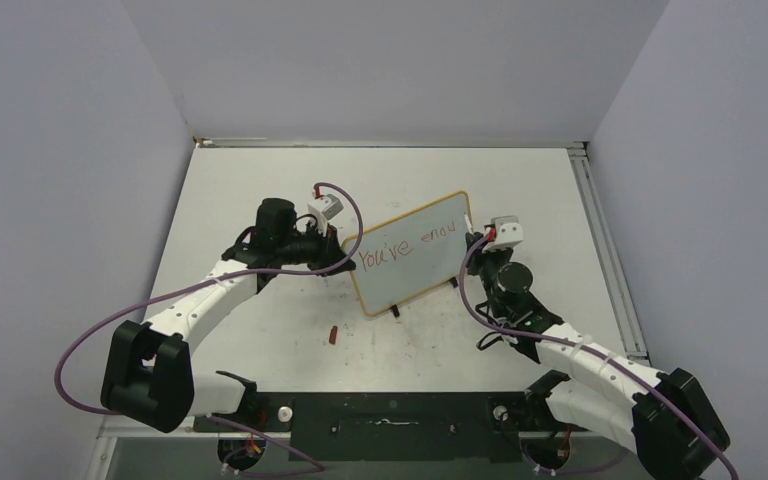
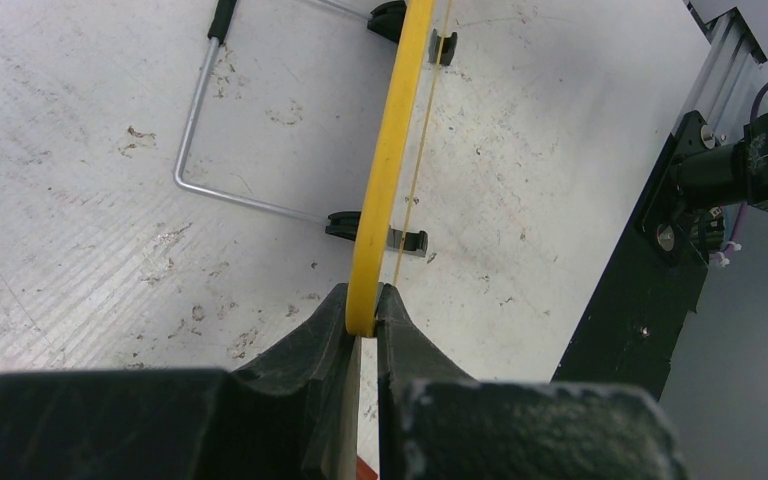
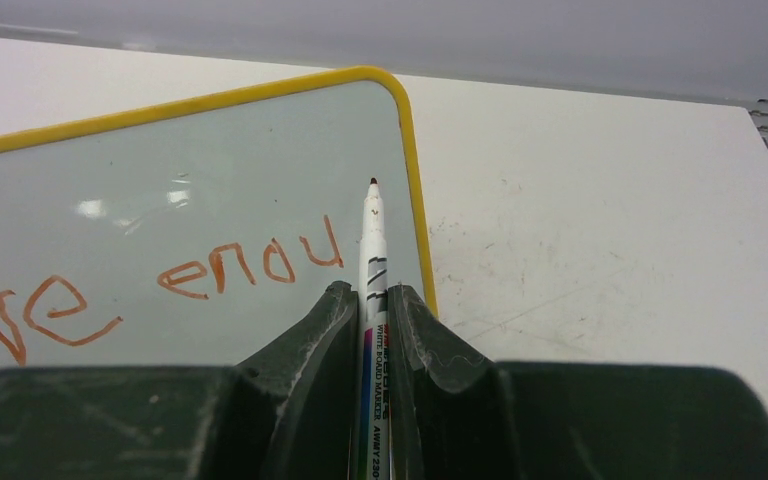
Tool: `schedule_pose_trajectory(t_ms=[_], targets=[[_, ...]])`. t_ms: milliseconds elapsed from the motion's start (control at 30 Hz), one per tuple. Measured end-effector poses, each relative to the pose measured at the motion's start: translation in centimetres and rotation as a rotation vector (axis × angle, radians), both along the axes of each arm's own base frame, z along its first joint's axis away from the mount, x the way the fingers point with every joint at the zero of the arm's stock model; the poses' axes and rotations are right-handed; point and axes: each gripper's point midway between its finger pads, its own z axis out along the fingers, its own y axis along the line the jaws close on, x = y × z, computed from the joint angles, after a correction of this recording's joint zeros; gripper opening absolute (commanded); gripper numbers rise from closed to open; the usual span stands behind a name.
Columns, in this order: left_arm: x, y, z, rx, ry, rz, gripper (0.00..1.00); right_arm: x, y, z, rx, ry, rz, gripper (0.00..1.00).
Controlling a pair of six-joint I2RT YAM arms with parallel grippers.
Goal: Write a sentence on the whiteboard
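Left fingers (image 2: 305,350) are closed on the yellow rim of the whiteboard (image 1: 412,282), at its left edge. Right fingers (image 3: 325,335) are closed on a white marker (image 3: 371,250). Its tip points at the board face just right of the red writing, close to the right rim; contact cannot be confirmed. On the counter (image 1: 250,180), the board stands tilted on a wire stand (image 2: 192,130), between the two arms. On it, the sentence (image 1: 388,254) reads "You've enou". A small red piece (image 1: 332,335) lies on the counter, near side, left of the board.
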Motion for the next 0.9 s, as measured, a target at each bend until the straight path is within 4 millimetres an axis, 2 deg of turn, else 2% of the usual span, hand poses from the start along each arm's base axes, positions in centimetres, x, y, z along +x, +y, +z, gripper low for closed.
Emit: schedule_pose_trajectory(t_ms=[467,667,900], targets=[[0.0,0.0,0.0,0.002,0.002,0.001,0.0,0.2,0.9,-2.8,-0.037,0.084,0.074,0.05],[0.0,0.0,0.0,0.002,0.002,0.002,0.0,0.3,0.9,-3.5,-0.049,0.102,0.07,0.05],[0.0,0.0,0.0,0.002,0.002,0.002,0.0,0.5,0.7,-3.3,-0.049,0.094,0.056,0.05]])
